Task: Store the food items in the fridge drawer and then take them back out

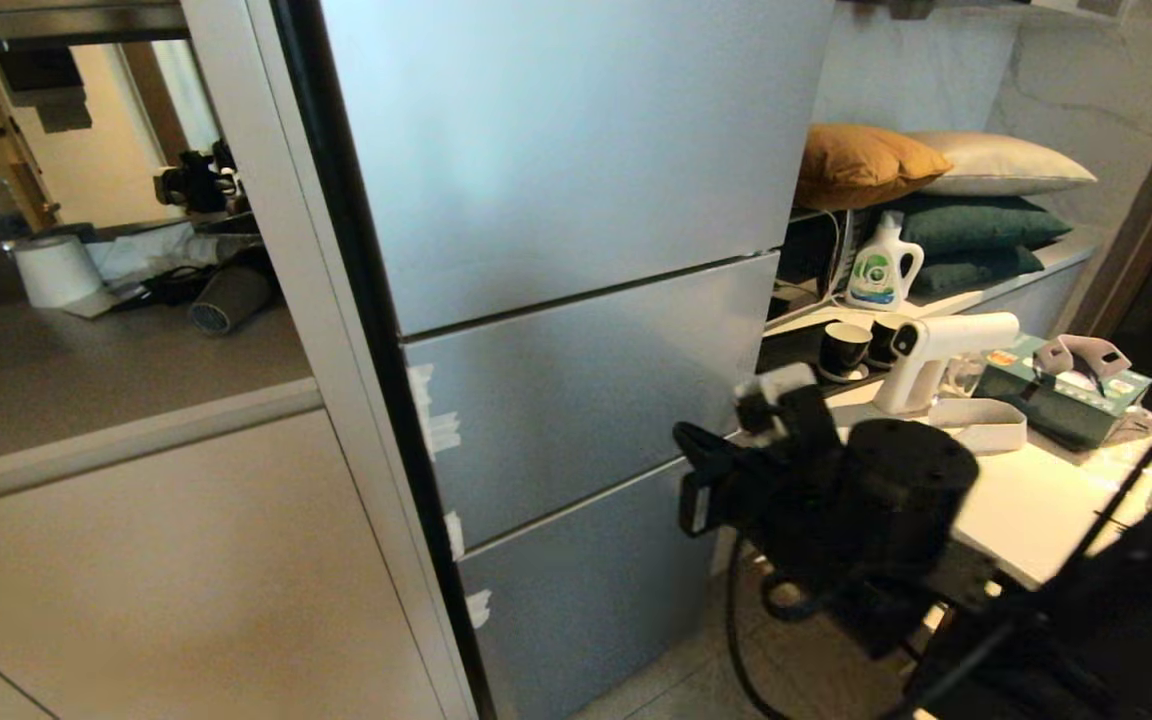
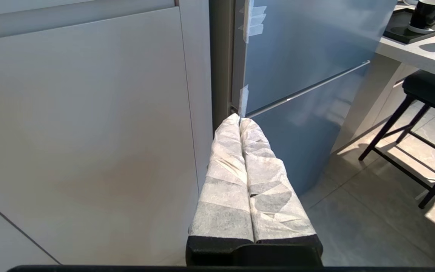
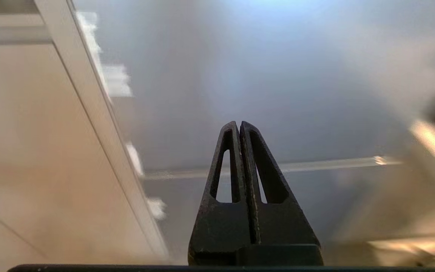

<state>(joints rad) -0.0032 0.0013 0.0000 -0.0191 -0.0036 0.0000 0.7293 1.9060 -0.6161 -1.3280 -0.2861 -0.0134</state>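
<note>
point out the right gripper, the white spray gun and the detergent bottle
right gripper (image 3: 239,126), right wrist view, tips of its shut fingers
white spray gun (image 1: 946,345), head view, middle of its barrel
detergent bottle (image 1: 879,270), head view, its green label

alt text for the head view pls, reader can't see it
The black right gripper, fingers shut and empty, is raised in front of the closed silver fridge drawer panels. A beige cabinet stands left; a counter with a white spray gun is right.
</note>
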